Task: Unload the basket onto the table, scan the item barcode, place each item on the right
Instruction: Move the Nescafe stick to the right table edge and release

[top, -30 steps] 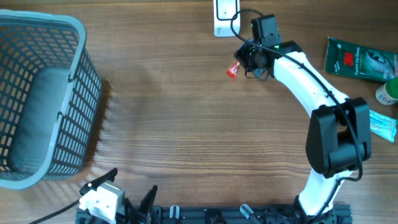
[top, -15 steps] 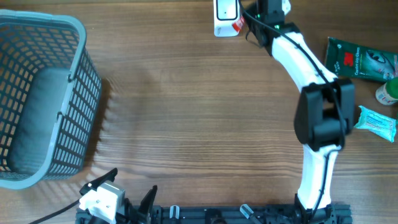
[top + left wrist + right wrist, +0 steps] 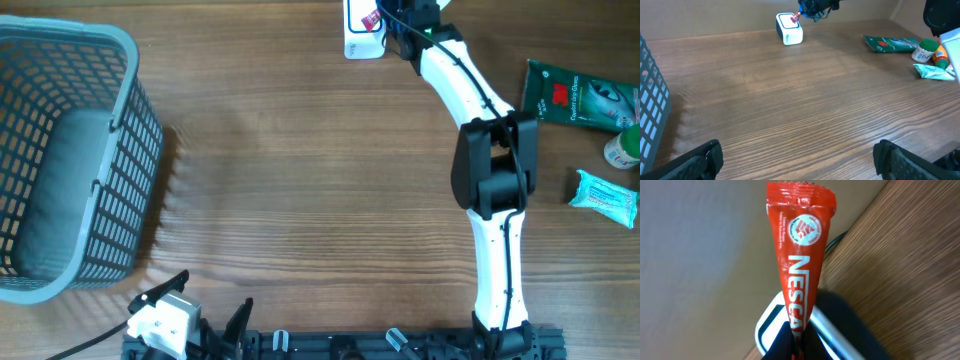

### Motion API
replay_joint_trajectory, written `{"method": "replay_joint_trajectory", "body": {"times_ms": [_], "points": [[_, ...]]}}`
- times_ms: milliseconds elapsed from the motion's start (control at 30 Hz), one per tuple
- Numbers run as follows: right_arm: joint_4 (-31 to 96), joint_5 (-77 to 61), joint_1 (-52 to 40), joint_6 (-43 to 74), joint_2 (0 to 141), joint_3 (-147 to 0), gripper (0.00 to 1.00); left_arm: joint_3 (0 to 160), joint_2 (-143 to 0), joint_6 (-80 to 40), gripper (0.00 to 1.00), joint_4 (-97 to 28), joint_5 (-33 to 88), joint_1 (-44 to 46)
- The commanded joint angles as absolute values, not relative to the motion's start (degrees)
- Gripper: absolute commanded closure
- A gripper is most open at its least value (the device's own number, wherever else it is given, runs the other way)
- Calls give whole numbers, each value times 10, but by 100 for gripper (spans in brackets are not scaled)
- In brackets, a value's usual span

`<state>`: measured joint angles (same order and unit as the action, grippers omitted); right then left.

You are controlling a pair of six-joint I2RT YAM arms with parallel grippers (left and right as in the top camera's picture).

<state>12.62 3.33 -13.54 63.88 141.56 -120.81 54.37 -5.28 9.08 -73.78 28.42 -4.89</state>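
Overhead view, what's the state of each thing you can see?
Sachet: held by one end, above the scanner.
Right end effector: shut on the sachet.
Left end effector: open, empty.
Scanner: resting on the table.
Basket: upright, nothing visible inside.
Pouch: lying flat.
Bottle: upright.
Packet: lying flat.
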Motion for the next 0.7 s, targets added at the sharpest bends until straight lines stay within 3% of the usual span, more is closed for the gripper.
{"method": "replay_joint_trajectory", "body": {"times_ms": [0,167,467,567,667], "points": [[159,15,-142,618,1413,-1225,95,543,-49,86,0,-738,289,-48],[304,67,-109,558,1341,-1225,95,543,-49,86,0,-738,289,-48],[704,216,11,555,1244,-1220,95,543,-49,86,0,-738,289,-48],[732,328,58,555,1247,-1173,95,543,-49,86,0,-738,289,-48],[675,362,107,521,1248,-1098,95,543,-49,86,0,-738,289,-48]]}}
